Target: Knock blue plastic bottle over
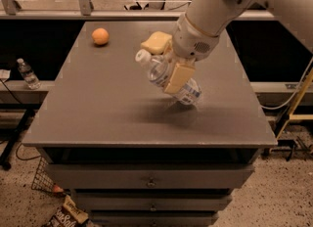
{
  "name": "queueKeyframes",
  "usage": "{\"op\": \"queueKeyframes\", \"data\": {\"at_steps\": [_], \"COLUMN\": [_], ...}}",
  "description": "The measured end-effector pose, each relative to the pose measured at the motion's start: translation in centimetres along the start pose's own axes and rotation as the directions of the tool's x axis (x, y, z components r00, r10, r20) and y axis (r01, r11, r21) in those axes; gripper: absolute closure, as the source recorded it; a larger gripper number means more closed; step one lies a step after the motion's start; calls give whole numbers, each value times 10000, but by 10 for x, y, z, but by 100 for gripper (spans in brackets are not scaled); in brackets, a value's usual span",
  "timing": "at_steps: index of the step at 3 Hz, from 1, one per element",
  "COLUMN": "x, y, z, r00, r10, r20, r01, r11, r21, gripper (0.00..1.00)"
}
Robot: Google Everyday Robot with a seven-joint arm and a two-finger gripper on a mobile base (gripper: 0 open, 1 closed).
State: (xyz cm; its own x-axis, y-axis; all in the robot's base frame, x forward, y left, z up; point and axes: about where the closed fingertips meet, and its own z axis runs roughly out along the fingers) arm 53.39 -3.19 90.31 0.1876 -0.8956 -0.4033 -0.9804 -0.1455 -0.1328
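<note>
Holding the blue plastic bottle (pixel 157 70) at a steep slant over the right-centre of the grey table (pixel 98 103), white cap (pixel 143 56) pointing up and to the left, base sitting lower and to the right. Clasping it about the middle with the gripper (pixel 173 79), jaws narrowed onto the bottle's body; laying one tan finger (pixel 178 76) flat across the near side of the printed label, and hiding the other behind the bottle. Reaching in from the upper right with the white arm (pixel 215 11), wrist hanging directly above the bottle. Casting a soft shadow (pixel 166 107) on the table top just below and to the left of the base; not showing clearly whether the base is touching the surface or hanging just above it.

Showing also, at the far left of the table top, an orange (pixel 100 36), well apart from the bottle; and near the far edge a pale yellow block (pixel 155 41), lying just behind the cap and partly covered by the wrist. Showing, off the table on the low ledge to the left, a small clear bottle (pixel 28 73) standing upright. Showing drawer fronts (pixel 149 177) below the table's near edge.
</note>
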Motion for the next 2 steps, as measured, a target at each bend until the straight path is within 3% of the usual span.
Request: {"op": "queueKeyframes", "data": {"at_steps": [1, 2], "x": [11, 19], "y": [4, 9], "z": [29, 49], "r00": [9831, 9587], "r10": [-221, -360], "r20": [-1815, -2822], "r01": [115, 54], "r11": [9982, 9941], "r21": [-593, -1087], "gripper": [100, 100]}}
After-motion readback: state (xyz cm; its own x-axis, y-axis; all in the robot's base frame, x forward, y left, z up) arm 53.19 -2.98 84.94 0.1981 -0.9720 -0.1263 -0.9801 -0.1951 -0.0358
